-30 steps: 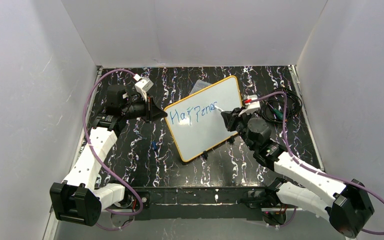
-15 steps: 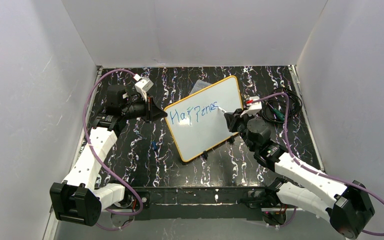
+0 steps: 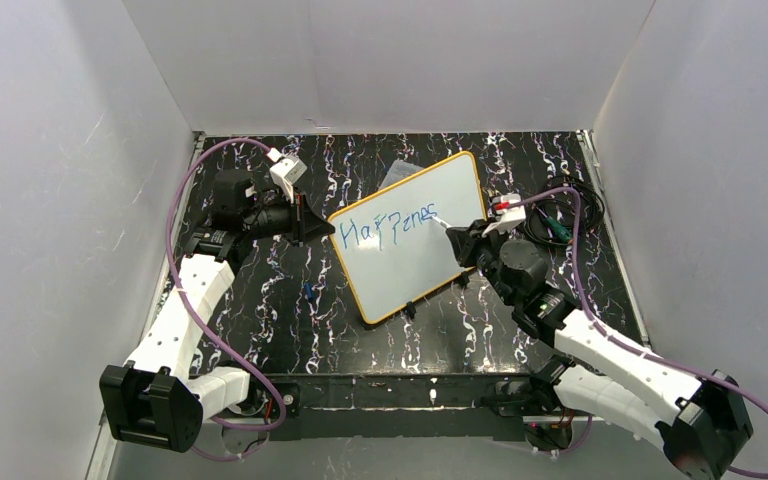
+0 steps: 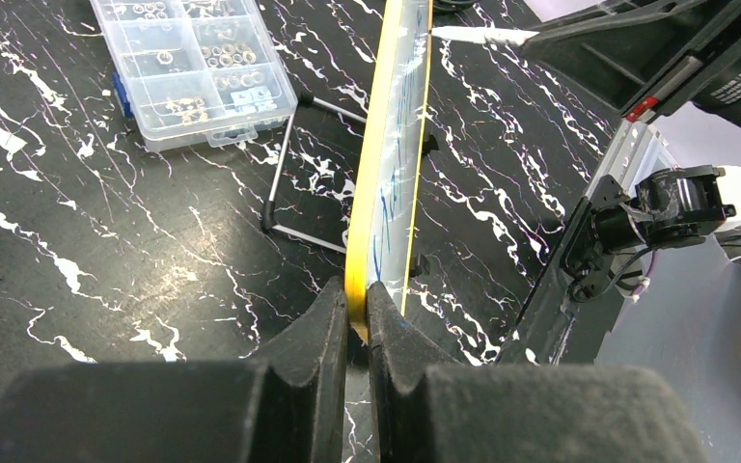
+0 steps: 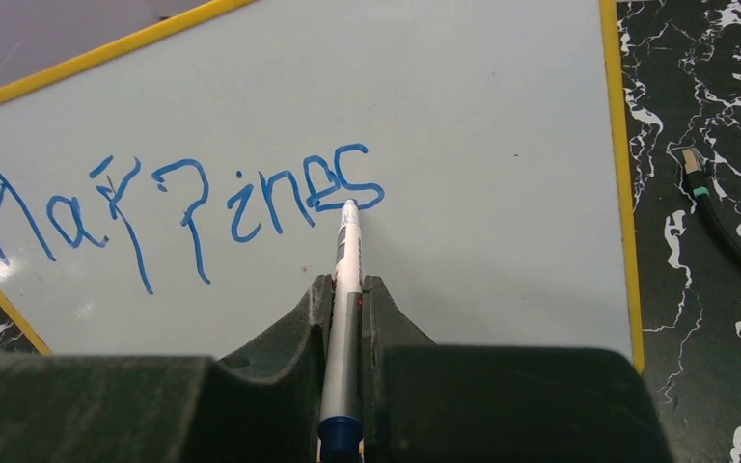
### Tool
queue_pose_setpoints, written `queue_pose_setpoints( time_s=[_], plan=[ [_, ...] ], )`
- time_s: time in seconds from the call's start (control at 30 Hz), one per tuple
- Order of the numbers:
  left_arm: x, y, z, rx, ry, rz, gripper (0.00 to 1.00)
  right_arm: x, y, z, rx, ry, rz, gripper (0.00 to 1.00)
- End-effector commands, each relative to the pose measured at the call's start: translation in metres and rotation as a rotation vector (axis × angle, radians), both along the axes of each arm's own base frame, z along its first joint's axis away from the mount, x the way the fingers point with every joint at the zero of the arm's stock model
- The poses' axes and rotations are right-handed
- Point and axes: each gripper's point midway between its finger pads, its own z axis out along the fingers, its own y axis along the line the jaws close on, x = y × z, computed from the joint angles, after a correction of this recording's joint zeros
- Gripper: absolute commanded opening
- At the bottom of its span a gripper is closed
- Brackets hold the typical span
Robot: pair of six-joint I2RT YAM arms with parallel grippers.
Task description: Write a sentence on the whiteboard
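The whiteboard (image 3: pixel 422 262), yellow-framed, stands tilted on a wire stand mid-table. My left gripper (image 3: pixel 324 231) is shut on its left edge; the left wrist view shows the frame (image 4: pixel 368 214) edge-on between the jaws of the left gripper (image 4: pixel 356 311). My right gripper (image 5: pixel 346 289) is shut on a white marker (image 5: pixel 345 275) with a blue end cap. The marker tip touches the board at the end of the sentence (image 5: pixel 183 201), blue lettering that reads "Happines" in one line. From above, the right gripper (image 3: pixel 458 238) sits at the board's right side, next to the lettering (image 3: pixel 390 228).
A clear plastic compartment box (image 4: pixel 188 69) with small parts lies behind the board, partly hidden from above (image 3: pixel 400 169). The board's wire stand (image 4: pixel 288 185) rests on the black marbled table. Black cables (image 3: pixel 563 214) lie at the right, one green-tipped end (image 5: pixel 697 176) near the board. White walls enclose the table.
The marker tip has traced a little further at the end of the word, closing the last letter. The right arm shifted slightly; the left arm and the board stayed put.
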Motion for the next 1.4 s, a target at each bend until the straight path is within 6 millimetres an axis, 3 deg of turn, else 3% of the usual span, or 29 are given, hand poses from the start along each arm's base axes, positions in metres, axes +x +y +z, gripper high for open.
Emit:
queue_pose_setpoints(
  time_s=[0.0, 0.13, 0.63, 1.1, 1.37],
  plan=[
    [-0.009, -0.004, 0.007, -0.009, -0.04, -0.054, 0.0, 0.002, -0.015, 0.036, 0.091, -0.095, -0.076, 0.01],
    [-0.009, -0.005, 0.006, -0.009, -0.039, -0.055, 0.0, 0.01, -0.023, 0.046, 0.066, -0.131, -0.133, 0.01],
    [-0.009, -0.004, 0.006, -0.007, -0.04, -0.054, 0.0, 0.025, -0.015, 0.064, 0.058, -0.205, -0.126, 0.01],
    [-0.009, -0.005, 0.007, -0.01, -0.041, -0.058, 0.0, 0.027, -0.006, 0.046, 0.012, -0.163, -0.087, 0.01],
    [-0.009, -0.005, 0.007, -0.01, -0.04, -0.056, 0.0, 0.019, -0.008, 0.024, 0.003, -0.109, -0.067, 0.01]
  ],
)
